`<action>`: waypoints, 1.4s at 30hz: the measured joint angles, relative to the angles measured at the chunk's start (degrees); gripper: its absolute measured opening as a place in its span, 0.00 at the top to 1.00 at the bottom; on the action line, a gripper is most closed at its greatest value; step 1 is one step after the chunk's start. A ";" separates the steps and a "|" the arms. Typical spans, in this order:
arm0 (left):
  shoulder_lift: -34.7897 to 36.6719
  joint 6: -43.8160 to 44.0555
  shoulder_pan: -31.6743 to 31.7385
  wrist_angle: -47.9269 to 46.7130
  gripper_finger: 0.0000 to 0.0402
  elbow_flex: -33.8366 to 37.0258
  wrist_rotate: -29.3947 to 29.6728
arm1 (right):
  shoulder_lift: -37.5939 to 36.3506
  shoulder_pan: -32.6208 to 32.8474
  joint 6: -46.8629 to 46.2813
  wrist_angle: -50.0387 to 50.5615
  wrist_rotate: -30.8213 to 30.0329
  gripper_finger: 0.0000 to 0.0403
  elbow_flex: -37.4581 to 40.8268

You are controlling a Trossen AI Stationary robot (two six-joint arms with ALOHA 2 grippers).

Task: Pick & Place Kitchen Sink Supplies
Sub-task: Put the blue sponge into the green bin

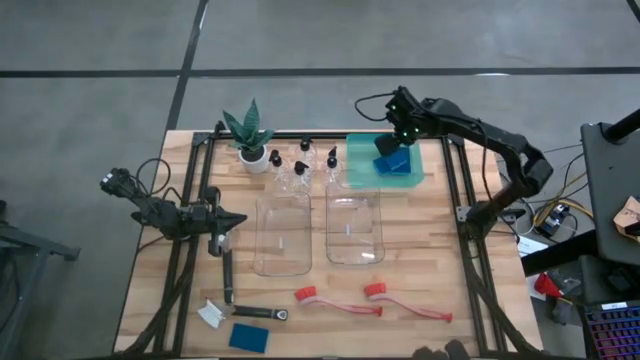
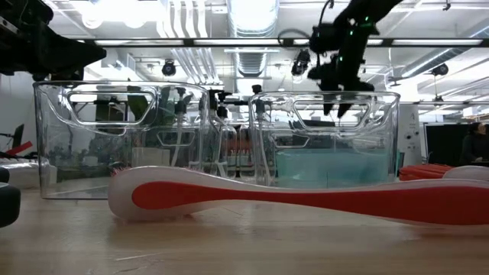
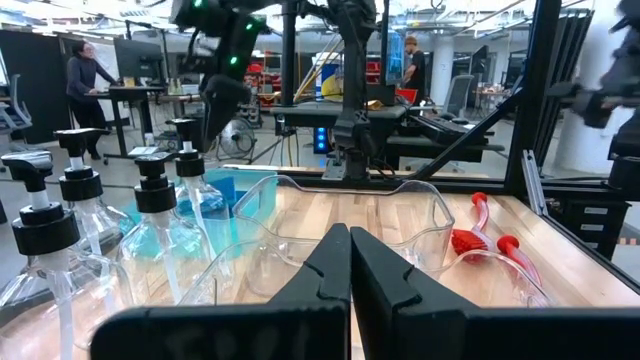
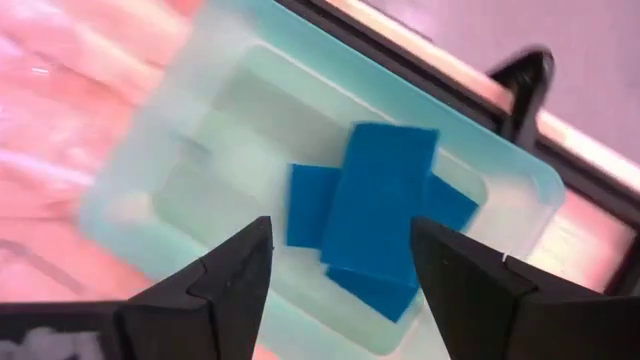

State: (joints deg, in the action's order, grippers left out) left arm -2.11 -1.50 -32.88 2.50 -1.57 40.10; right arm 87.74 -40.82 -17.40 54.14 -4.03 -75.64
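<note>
Glossy clear plastic bins (image 1: 282, 235), seemingly matt sponges (image 4: 372, 215), wooden table (image 1: 420, 280).

- In the right wrist view, the right gripper (image 4: 340, 265) shows only its two spread fingertips; the rest is cut off by the picture's edge.
- Beneath that gripper, the top blue sponge (image 4: 378, 195) hides most of the sponges under it.
- In the low view, the red brush (image 2: 306, 197) runs off the edge, its head in view.
- Ahead of the closed left gripper (image 3: 350, 285), the clear bottles (image 3: 160, 235) are cut off at their bases.

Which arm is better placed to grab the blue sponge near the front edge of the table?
Left. The left claw, shut, sits near that blue sponge; the right claw, open, hovers over the green tray at the far side.
</note>
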 joint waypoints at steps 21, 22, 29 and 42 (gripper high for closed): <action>-0.01 3.99 0.01 0.88 0.99 -0.01 -0.39 | -12.30 31.65 -6.27 -3.68 -6.94 0.98 1.53; 0.00 6.82 0.01 1.15 0.99 -0.01 -0.63 | -12.39 33.41 -7.21 -3.70 -8.65 0.98 1.53; 0.00 20.24 0.01 4.13 0.99 -0.01 -0.64 | -11.42 43.27 -12.19 -3.78 -15.74 0.98 1.57; -1.27 33.70 -0.05 13.02 0.95 -0.01 -10.22 | -10.21 49.54 -14.94 -4.15 -21.97 0.98 2.79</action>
State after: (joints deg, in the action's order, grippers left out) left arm -3.38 32.20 -32.93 15.52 -1.58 29.88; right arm 77.53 8.72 -32.34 49.99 -26.00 -72.84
